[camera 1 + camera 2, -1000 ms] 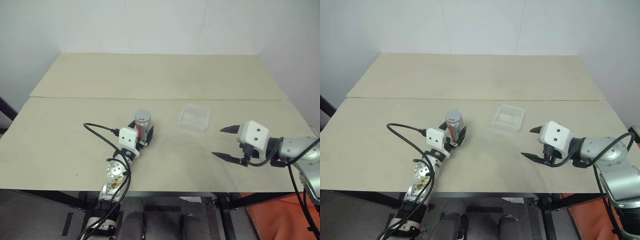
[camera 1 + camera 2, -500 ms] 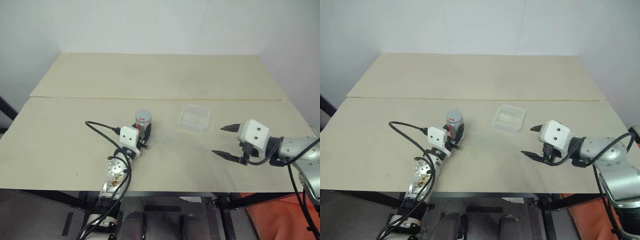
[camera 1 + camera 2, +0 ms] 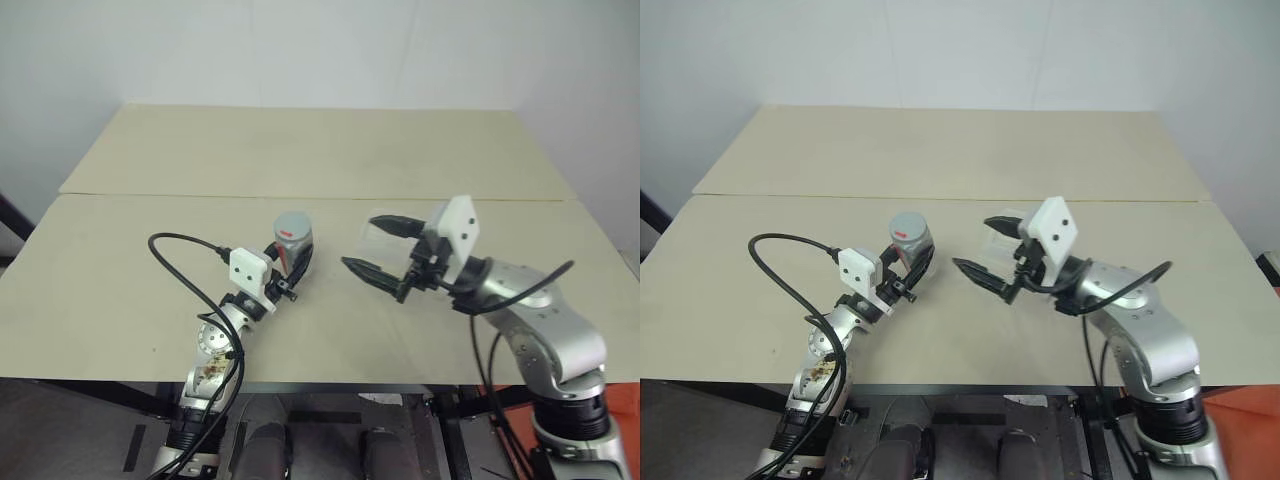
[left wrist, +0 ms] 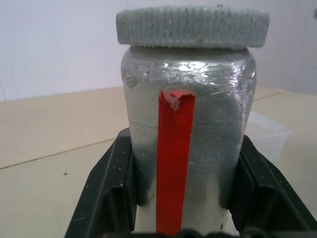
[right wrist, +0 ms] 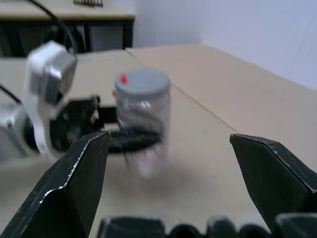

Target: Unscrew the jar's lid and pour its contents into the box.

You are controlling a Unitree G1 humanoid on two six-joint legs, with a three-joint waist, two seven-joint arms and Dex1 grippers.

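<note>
While the left gripper (image 3: pixel 291 262) sits nearest the table's front edge, its two black fingers (image 4: pixel 111 191) are closed against the lower sides of the jar (image 3: pixel 292 240), one on each flank, so the jar is firmly clamped between them. Held this way, the jar stands upright, and the right wrist view suggests its base is slightly off the table (image 3: pixel 130 260), though that view is blurred. A red vertical strip runs down the side of the jar that faces the left wrist camera. On top of the jar sits the lid (image 3: pixel 293 224), a flat grey disc with a small red mark, level and fully seated. Just to the right of the jar, near it but apart from it, the right gripper (image 3: pixel 370 245) points toward the jar with its jaws spread wide and nothing between them. Beyond the right gripper, farther from the jar and partly hidden behind those black fingers, the clear plastic box (image 3: pixel 372 233) rests on the table, with much of it visible.
</note>
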